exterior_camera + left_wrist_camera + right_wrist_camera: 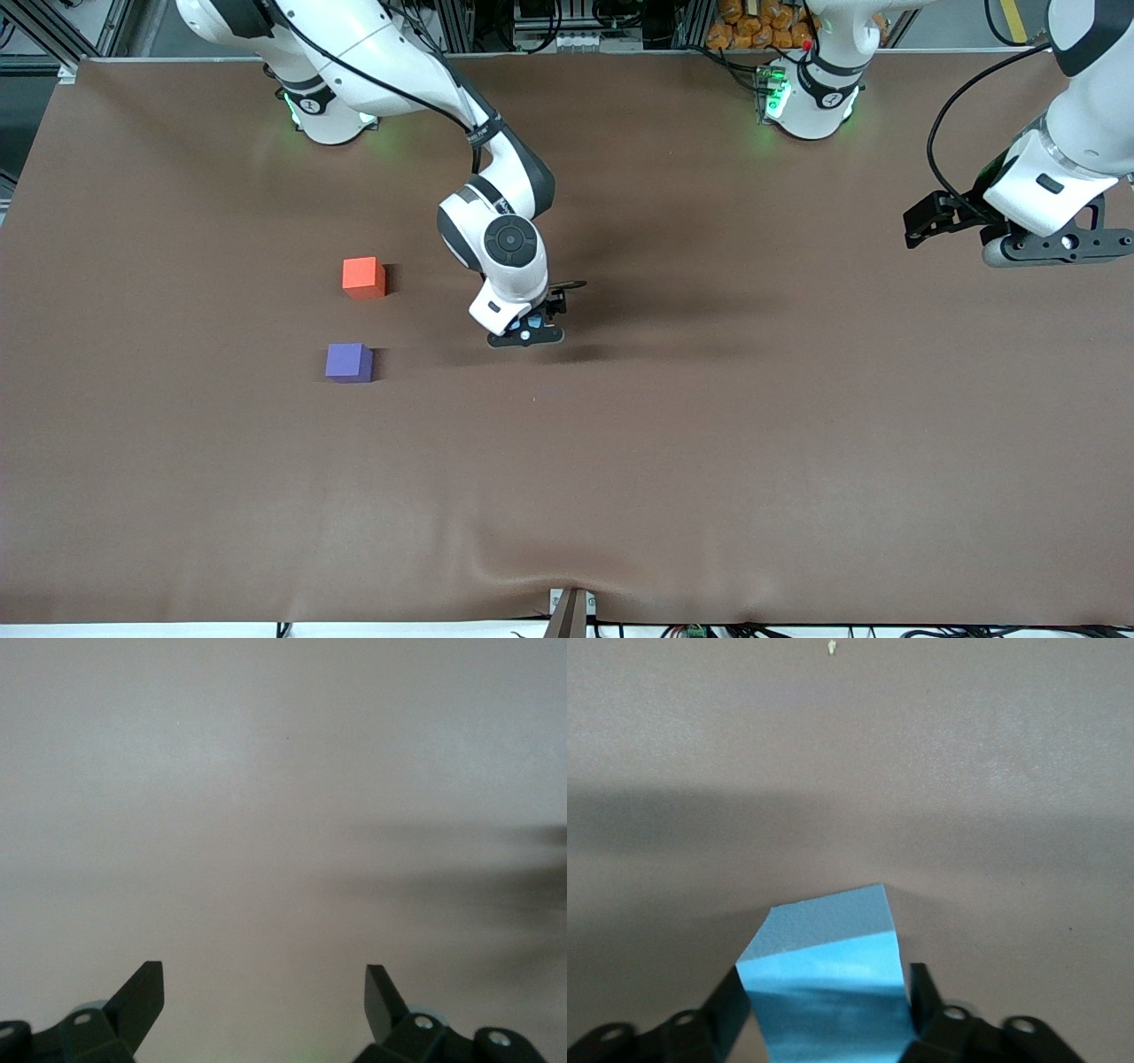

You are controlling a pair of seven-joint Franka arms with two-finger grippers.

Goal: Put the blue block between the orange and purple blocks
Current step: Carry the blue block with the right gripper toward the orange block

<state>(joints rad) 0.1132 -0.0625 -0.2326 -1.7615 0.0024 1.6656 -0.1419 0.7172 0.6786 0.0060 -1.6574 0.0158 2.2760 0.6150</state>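
Note:
The light blue block point(824, 966) sits between the fingers of my right gripper point(827, 979), which are still closing on it. In the front view that gripper point(529, 333) is low over the middle of the table, and only a sliver of the blue block point(532, 324) shows under the hand. The orange block point(363, 276) and the purple block point(348, 362) lie toward the right arm's end, the purple one nearer the front camera, with a gap between them. My left gripper point(1032, 244) waits in the air at the left arm's end, open and empty point(264, 979).
A brown cloth point(709, 461) covers the table, with a ripple at its front edge near a small bracket point(569, 611). Both arm bases stand along the table's back edge.

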